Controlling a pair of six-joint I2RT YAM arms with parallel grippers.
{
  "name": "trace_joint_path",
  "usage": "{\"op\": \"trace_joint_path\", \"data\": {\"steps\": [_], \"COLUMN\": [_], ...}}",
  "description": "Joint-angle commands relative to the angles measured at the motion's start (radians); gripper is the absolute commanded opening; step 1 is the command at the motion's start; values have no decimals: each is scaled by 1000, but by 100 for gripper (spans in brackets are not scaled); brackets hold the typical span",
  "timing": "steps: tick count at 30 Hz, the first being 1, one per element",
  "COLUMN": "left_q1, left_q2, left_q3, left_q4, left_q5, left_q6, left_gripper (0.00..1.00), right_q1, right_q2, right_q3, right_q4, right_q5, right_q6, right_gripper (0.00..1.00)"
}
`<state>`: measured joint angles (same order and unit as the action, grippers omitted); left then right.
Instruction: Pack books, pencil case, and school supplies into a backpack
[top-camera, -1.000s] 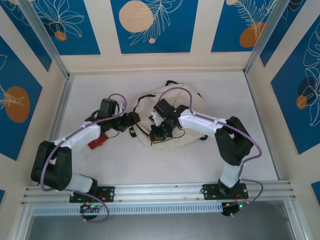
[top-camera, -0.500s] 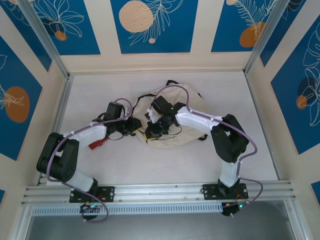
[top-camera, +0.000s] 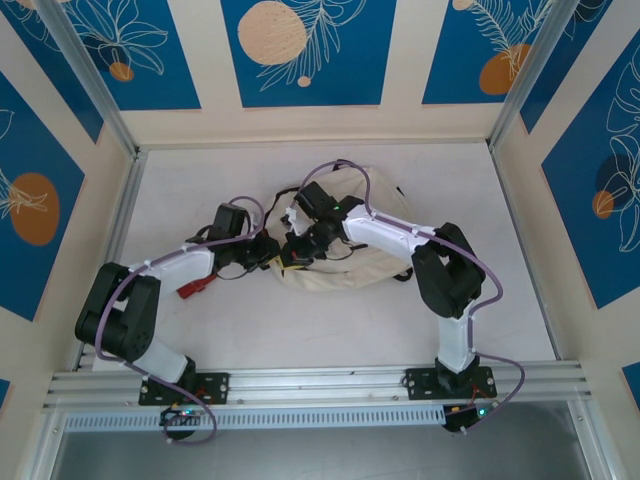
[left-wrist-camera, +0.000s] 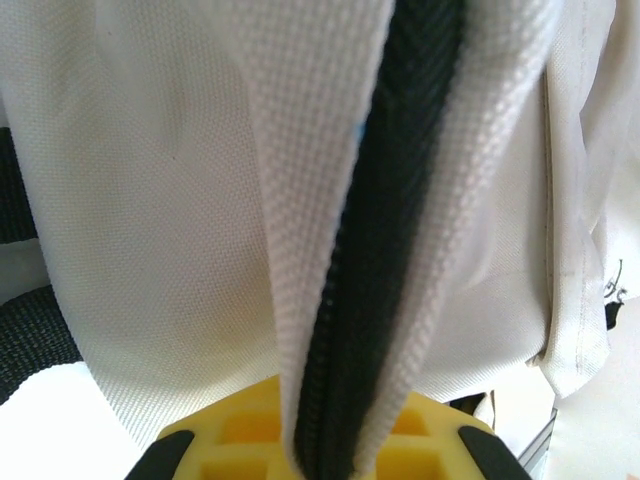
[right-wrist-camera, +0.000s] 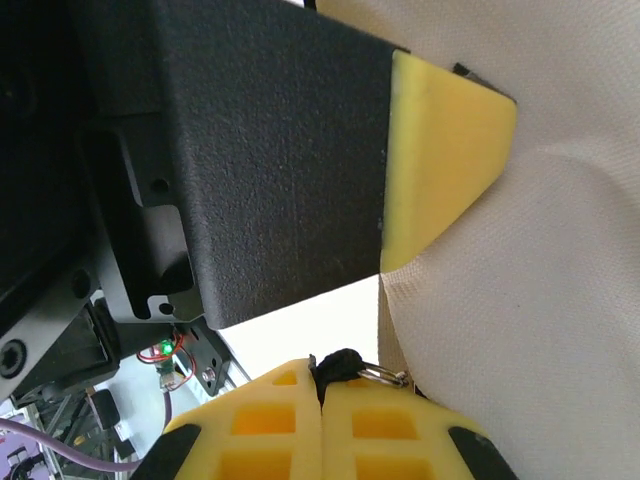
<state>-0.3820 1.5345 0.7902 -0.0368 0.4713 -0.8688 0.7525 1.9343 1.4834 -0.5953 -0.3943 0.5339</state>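
Lying mid-tabletop (top-camera: 300, 330), just ahead of both arms, the backpack (top-camera: 345, 272) is gripped by both tools at its left edge. The left tool (left-wrist-camera: 325, 455) is clenched on a raised fold of cream canvas. The black zip tape (left-wrist-camera: 400, 200) runs down the crest of that fold and is trapped between the yellow pads (left-wrist-camera: 235, 440). The right tool (right-wrist-camera: 322, 420) is clenched too, its pads (right-wrist-camera: 260, 430) pressed flat together. A small black zip pull (right-wrist-camera: 340, 365) is nipped at their tips. A metal ring (right-wrist-camera: 385, 376) is hung on the pull, against the canvas. In the right wrist view, the left tool's black finger (right-wrist-camera: 280, 150) is seen just above the right tool, with its yellow pad laid against the canvas. From above, the two tools are seen almost touching over the backpack's left rim. The left arm is stretched in from the left and the right arm is bent back across the backpack. A black strap (top-camera: 401, 275) is seen at the backpack's right side. A red item (top-camera: 196, 286) is lying on the tabletop under the left forearm, apart from the backpack. What it is cannot be told.
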Motion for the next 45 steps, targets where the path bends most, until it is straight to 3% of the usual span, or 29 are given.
{"op": "trace_joint_path", "data": {"steps": [1,7,10,17,26,30,31,33,35,38,42,43,45], "left_q1": [-15,0,15,31,53,54,54,54,54,54,51,47,26], "left_q2": [-30,-6,20,28,-15,-49,-58,-92,-127,-142,-57,-28,56], "left_q3": [28,42,36,55,52,45,50,62,89,165,292,318,394], "left_q4": [-11,-79,-73,-78,-119,-151,-173,-220,-281,-362,-391,-380,-368], "left_q5": [3,-141,-166,-176,-169,-116,-96,-81,-112,-159,-154,-134,-102], "left_q6": [18,80,92,112,133,152,163,186,215,282,370,382,389], "left_gripper": [0,0,0,0,0,1,13,52,71,79,81,81,81], "right_q1": [13,18,26,14,-61,-122,-136,-169,-218,-311,-462,-486,-514], "right_q2": [-38,-251,-302,-277,-236,-273,-288,-334,-375,-428,-483,-491,-519], "right_q3": [8,-162,-223,-320,-357,-383,-391,-426,-457,-502,-537,-528,-484], "right_q4": [36,-67,-167,-336,-399,-427,-433,-433,-441,-449,-406,-397,-381], "right_q5": [-31,29,116,352,603,711,732,756,770,811,859,863,856], "right_q6": [12,79,123,182,234,276,286,309,328,349,342,333,299], "right_gripper": [0,0,0,0,0,0,0,0,0,0,0,3,24]}}
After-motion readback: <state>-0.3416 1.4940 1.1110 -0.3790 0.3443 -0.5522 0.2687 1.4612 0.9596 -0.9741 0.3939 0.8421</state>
